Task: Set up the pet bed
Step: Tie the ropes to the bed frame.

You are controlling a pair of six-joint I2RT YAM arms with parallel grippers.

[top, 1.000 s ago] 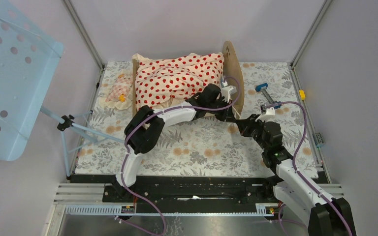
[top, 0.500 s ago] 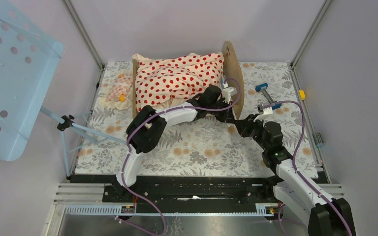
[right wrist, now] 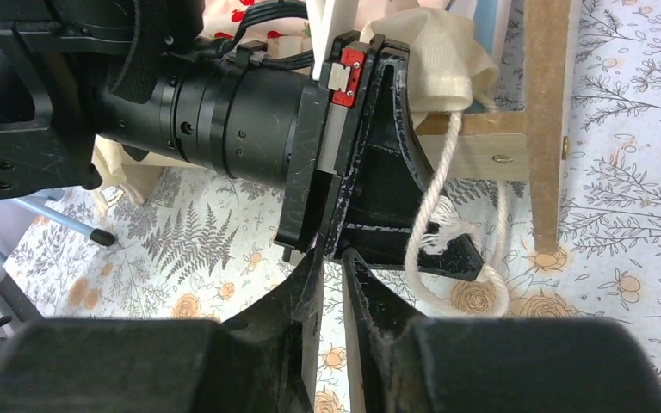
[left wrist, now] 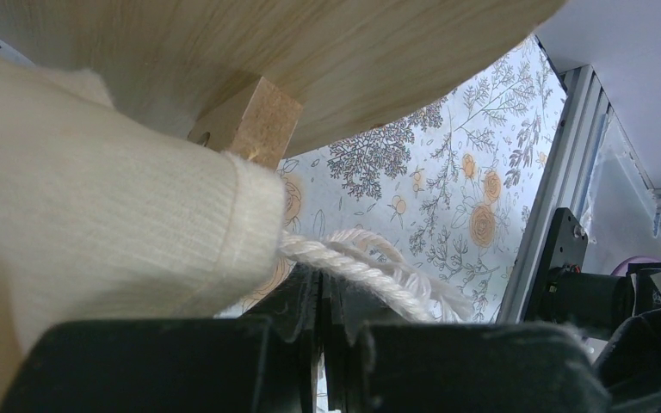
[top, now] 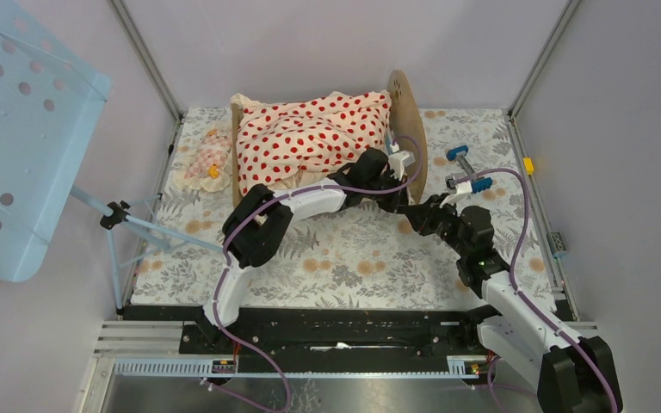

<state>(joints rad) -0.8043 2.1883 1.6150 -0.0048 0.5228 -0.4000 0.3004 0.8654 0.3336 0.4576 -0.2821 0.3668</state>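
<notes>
The pet bed (top: 406,120) stands at the back of the floral mat with its rounded wooden headboard on the right. A red-dotted blanket (top: 310,133) is heaped on it. My left gripper (top: 400,176) sits by the foot of the headboard. Its jaws (left wrist: 323,288) are shut, with a white twisted cord (left wrist: 370,267) lying across the fingertips, coming from a cream cloth (left wrist: 112,232) under the wooden board (left wrist: 310,60). My right gripper (top: 419,211) points at the left one from the right. Its jaws (right wrist: 331,258) are slightly apart with nothing between them. The cord (right wrist: 435,185) hangs in a loop beside the bed frame (right wrist: 546,120).
A small ruffled pillow (top: 206,159) lies left of the bed. A blue object (top: 458,153) lies on the mat (top: 344,258) right of the headboard. A light-blue perforated panel on a stand (top: 17,129) leans in at the left. A yellow block (top: 528,163) sits on the right rail.
My right gripper's jaws have parted a little, and the right wrist has shifted slightly back and left toward the headboard. The left arm has hardly moved.
</notes>
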